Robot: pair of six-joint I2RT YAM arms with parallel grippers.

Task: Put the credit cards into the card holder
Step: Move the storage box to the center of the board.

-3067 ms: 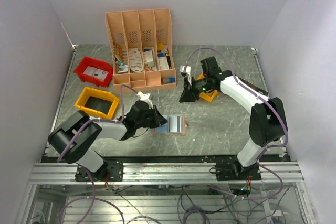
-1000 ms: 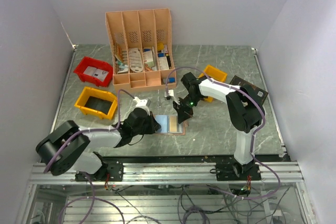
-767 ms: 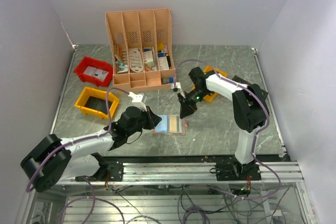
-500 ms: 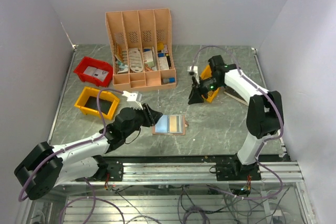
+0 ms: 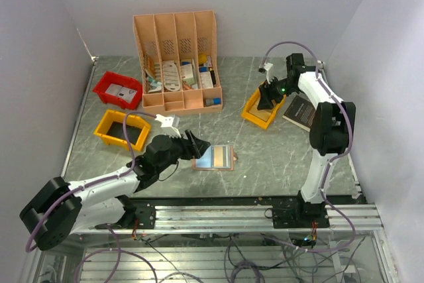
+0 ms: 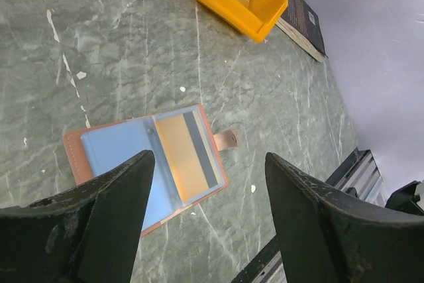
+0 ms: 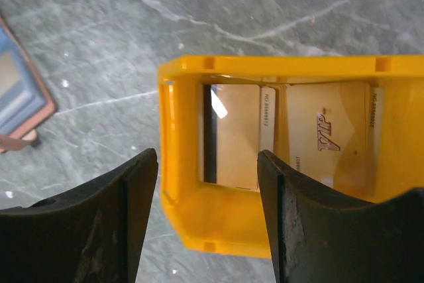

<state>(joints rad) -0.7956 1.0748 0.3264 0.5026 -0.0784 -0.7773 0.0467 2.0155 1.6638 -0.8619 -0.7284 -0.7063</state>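
Now, left gripper (image 6: 209, 157): jaws spread, empty, poised above the open holder, we judge to steady it
right gripper (image 7: 207, 154): jaws parted, empty, over the bin, likely to fetch a card
yellow bin (image 7: 185, 230): far right of the table, serving as card stock
card holder (image 6: 165, 157): flat open mid-table, pockets up, one card lodged
credit cards (image 7: 324, 130): lying inside the bin
change: a second ago we saw both grippers shut, the right at the holder

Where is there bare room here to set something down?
Bare stone: right of the card holder up to the right arm, and between it and the organiser. Crowded: far left, around the red bin and yellow bin.
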